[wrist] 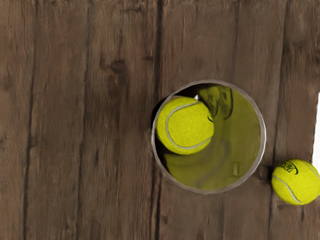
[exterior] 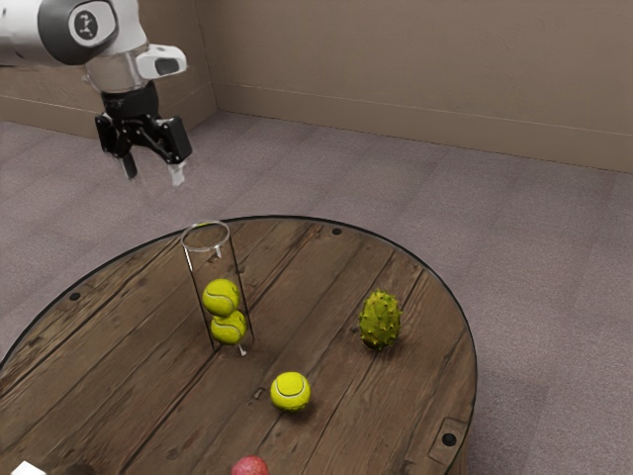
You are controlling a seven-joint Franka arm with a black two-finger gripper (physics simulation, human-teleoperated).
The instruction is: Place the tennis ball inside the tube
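While the arm (exterior: 79, 28) comes in from the exterior view's left, its black claw (exterior: 154, 172) hangs in the air above the far left part of the scene, pointing down. It is open, its two fingers standing apart with nothing between them. To the right of it and lower, the clear tube (exterior: 213, 262) stands upright on the round wooden tabletop (exterior: 138, 346), towards its far side. Two tennis balls are inside the tube, the upper ball (exterior: 221, 297) resting on the lower ball (exterior: 228, 328). The loose tennis ball (exterior: 291, 392) lies on the wood outside the tube, nearer and a little to the right. Farther right and slightly farther back sits a spiky green fruit (exterior: 380, 320). A reddish round thing (exterior: 250, 466) shows at the near edge of the view, and a white object (exterior: 28, 469) at the near left corner.

In the wrist view, the camera looks down on the open rim of the tube. One of the balls inside lies close against the wall, and the rest of the interior has a yellow-green tint. The loose ball is outside the rim, near the tube but not touching it, with dark lettering on its felt. Beneath them runs the planking, with dark seams.
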